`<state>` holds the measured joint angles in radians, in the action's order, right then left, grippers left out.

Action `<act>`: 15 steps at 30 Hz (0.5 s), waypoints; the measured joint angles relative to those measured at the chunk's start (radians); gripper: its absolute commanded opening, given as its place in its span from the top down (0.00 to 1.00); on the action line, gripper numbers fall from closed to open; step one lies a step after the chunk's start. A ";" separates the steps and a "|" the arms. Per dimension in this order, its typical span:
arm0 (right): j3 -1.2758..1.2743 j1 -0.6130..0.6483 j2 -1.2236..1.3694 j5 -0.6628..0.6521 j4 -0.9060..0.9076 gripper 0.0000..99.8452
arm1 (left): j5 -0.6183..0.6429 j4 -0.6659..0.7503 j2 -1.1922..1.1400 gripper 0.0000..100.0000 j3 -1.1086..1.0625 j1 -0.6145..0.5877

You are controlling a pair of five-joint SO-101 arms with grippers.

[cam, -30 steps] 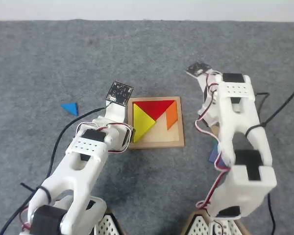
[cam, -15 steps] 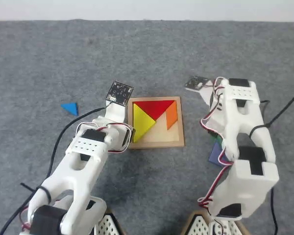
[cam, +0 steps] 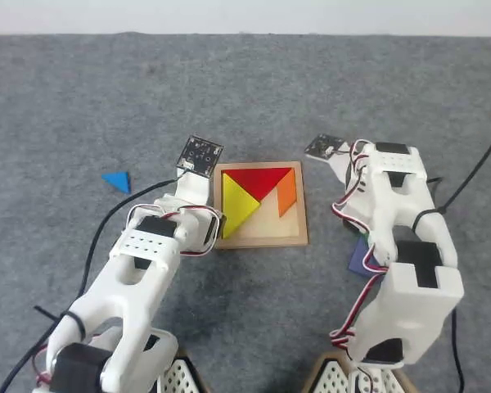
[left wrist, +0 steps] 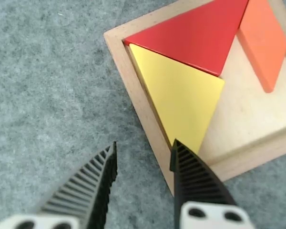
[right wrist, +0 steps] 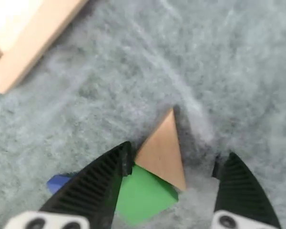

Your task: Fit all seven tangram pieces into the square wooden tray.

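Observation:
The square wooden tray (cam: 301, 205) lies mid-table and holds a red triangle (cam: 262, 179), a yellow triangle (cam: 236, 205) and an orange parallelogram (cam: 286, 193). My left gripper (left wrist: 143, 164) is open and straddles the tray's left rim (left wrist: 133, 90), close to the yellow triangle (left wrist: 181, 95). To the right of the tray, my right gripper (right wrist: 174, 164) hangs open over a plain wood triangle (right wrist: 159, 152), with one finger on each side. A green piece (right wrist: 143, 195) touches that triangle, and a blue-purple piece (right wrist: 59, 181) lies beside it. A small blue triangle (cam: 116, 180) lies far left.
Grey carpet covers the table. The tray's corner (right wrist: 28, 43) lies a short way from the right gripper. The purple piece (cam: 360, 259) pokes out beside the right arm (cam: 393, 213). Cables trail at both arms.
The right arm has drawn back toward the front and come down over the pieces right of the tray. The left arm and the tray's pieces have stayed put.

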<state>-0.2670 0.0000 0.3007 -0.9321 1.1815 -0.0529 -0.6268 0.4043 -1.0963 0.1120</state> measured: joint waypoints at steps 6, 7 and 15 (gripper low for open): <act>0.025 -0.005 0.043 0.000 -0.014 0.79 | 0.000 0.000 0.000 0.82 0.000 0.000; 0.044 -0.009 0.054 0.003 -0.008 0.81 | 0.000 0.000 0.000 0.82 0.000 0.000; 0.137 -0.015 0.109 0.029 0.018 0.82 | 0.000 0.000 0.000 0.82 0.000 0.000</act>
<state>-0.1304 -0.0153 0.4097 -0.9030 1.1999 -0.0529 -0.6268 0.4043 -1.0963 0.1120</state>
